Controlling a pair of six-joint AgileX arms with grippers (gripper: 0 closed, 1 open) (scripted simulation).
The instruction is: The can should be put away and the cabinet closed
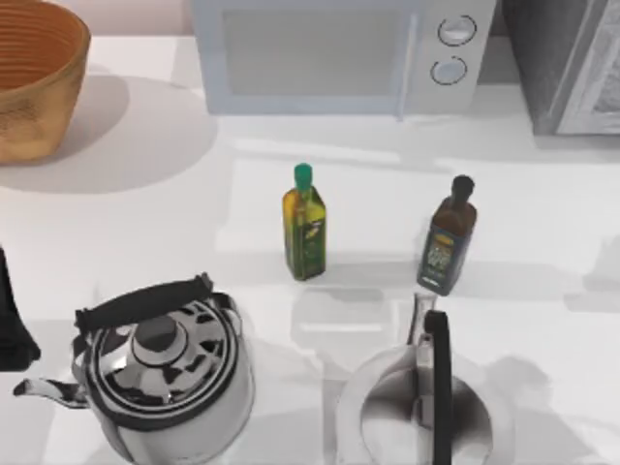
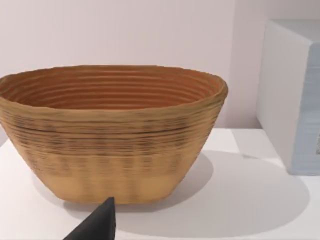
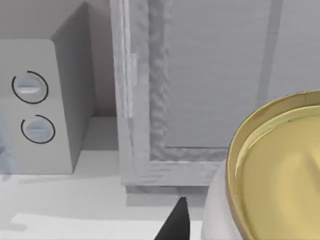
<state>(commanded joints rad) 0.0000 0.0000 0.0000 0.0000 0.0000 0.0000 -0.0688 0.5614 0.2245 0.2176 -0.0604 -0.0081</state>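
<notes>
Seemingly the can [image 3: 280,175] sits right against the right gripper in the right wrist view, facing the cabinet [image 3: 200,85] by the surface's far right corner; whether the jaws clasp it I cannot tell. Misjudged height could knock the can against the cabinet's frame. Left arm idles near the basket [image 2: 110,135]

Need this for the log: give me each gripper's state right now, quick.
Left gripper: cannot be told; it faces the basket.
Right gripper: cannot be told; the can sits close against it, by the cabinet.
</notes>
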